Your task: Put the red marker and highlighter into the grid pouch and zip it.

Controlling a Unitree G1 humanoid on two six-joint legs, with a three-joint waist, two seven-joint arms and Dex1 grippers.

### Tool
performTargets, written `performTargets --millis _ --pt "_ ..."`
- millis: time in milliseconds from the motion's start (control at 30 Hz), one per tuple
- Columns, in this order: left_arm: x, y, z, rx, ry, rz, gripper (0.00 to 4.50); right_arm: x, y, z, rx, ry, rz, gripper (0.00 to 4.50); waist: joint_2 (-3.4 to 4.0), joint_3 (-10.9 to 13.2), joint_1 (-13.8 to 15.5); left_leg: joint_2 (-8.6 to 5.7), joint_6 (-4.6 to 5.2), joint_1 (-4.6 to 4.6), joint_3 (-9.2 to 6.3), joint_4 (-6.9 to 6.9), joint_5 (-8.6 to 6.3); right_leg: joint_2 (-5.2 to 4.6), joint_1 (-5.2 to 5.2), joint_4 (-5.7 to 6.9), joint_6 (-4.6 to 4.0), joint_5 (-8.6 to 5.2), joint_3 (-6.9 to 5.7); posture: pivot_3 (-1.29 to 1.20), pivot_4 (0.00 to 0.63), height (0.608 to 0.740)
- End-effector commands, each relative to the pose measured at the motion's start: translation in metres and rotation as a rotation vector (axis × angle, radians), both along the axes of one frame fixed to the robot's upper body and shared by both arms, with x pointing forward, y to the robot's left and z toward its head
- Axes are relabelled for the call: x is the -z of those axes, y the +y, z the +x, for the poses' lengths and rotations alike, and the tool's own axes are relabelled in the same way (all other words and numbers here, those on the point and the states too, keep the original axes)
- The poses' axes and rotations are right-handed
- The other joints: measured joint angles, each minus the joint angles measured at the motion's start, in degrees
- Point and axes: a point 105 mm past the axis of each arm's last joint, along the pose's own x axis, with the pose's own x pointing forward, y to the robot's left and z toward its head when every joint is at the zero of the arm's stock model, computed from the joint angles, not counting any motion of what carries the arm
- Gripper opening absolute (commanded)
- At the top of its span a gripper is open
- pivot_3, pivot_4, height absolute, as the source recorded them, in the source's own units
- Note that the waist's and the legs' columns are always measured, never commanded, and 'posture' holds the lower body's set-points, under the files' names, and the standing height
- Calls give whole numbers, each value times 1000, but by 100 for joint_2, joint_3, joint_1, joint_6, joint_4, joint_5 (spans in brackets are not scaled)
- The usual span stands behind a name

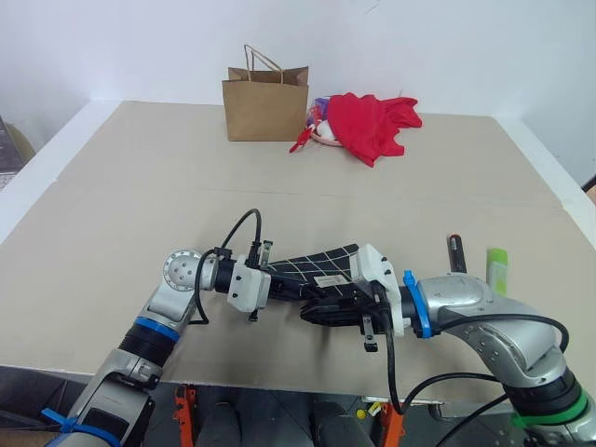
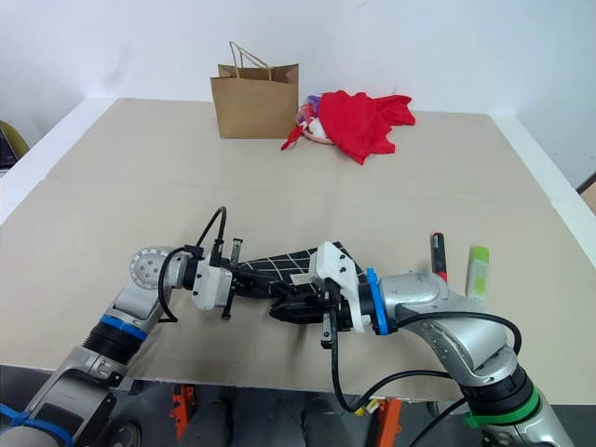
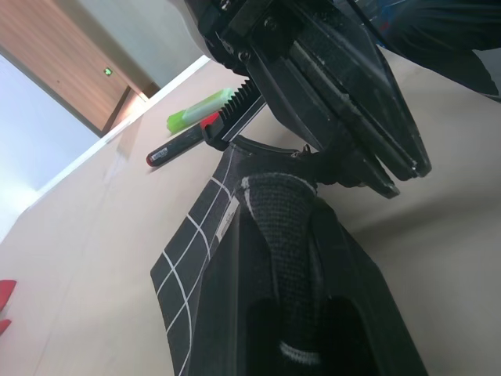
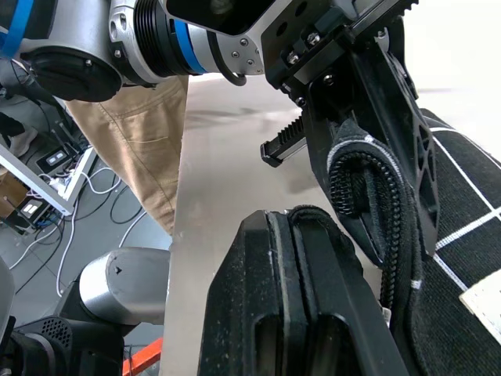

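1. The grid pouch point(image 1: 321, 272), black with white lines and a small white label, is being held up just above the near part of the tan table point(image 1: 140, 196), between the robot's two arms.
2. The left gripper point(image 1: 279, 284) is reaching in from the left, its fingers pinched closed on the pouch's end by the zipper.
3. The right gripper point(image 1: 331, 303) is reaching in from the right, its fingers pressed together on the pouch's near edge, right beside the other gripper.
4. The red marker point(image 1: 454, 252) and the lime-green highlighter point(image 1: 497, 268) are lying side by side on the table to the right, beyond the right arm, not yet in the pouch.
5. The step in hand appears to be opening the pouch; whether the zipper is open cannot be told.
6. Next, one gripper would probably need to let go and fetch a pen while the other is holding the pouch mouth steady.
7. A brown paper bag point(image 1: 265, 104) and a red cloth point(image 1: 371, 121) are sitting at the far end.
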Motion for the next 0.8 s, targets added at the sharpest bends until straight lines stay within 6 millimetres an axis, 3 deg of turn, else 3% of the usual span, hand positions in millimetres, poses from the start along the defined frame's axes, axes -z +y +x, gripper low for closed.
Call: performTargets --millis 33,100,300,333,367,500,633,800 --pt "-7 -3 -1 22 -21 -10 0 -13 -2 1 28 -38 43 349 0 0 0 0 0 0 -1 0 0 0 0 0 0 0 -1 0 150 740" --pt "-6 -1 -1 23 1 -8 0 -16 -9 1 50 -34 47 946 0 0 1 0 0 0 -2 0 0 0 0 0 0 0 -2 0 150 740" --pt "-10 5 2 16 61 -7 0 -35 -45 -13 153 77 158 3835 0 1 17 -1 0 -6 -6 -1 0 0 0 0 0 -3 -5 0 150 740" --pt "-11 6 3 17 71 -7 0 -38 -53 -13 191 108 185 3835 0 1 15 -1 0 -6 -6 -1 0 0 0 0 -1 -2 -5 0 150 740" --pt "-12 7 3 17 83 -8 0 -40 -61 -12 233 128 210 4176 0 1 14 0 1 -2 -9 -2 1 0 1 2 -3 -1 -7 0 150 740" --pt "-19 10 5 18 123 -21 0 -44 -116 12 568 115 291 4176 2 2 5 -3 2 -5 -11 1 2 -1 4 2 -2 0 -7 0 150 740" --pt "-25 9 7 8 142 -55 0 -25 -167 43 906 -39 196 4176 2 1 4 -3 3 0 -11 2 2 -1 6 2 -1 -1 -8 0 150 740" --pt "-28 9 7 2 150 -71 0 0 -198 62 1138 -171 94 4176 15 7 -13 -3 3 2 -10 -1 2 -1 5 2 -2 -1 -7 0 150 740"
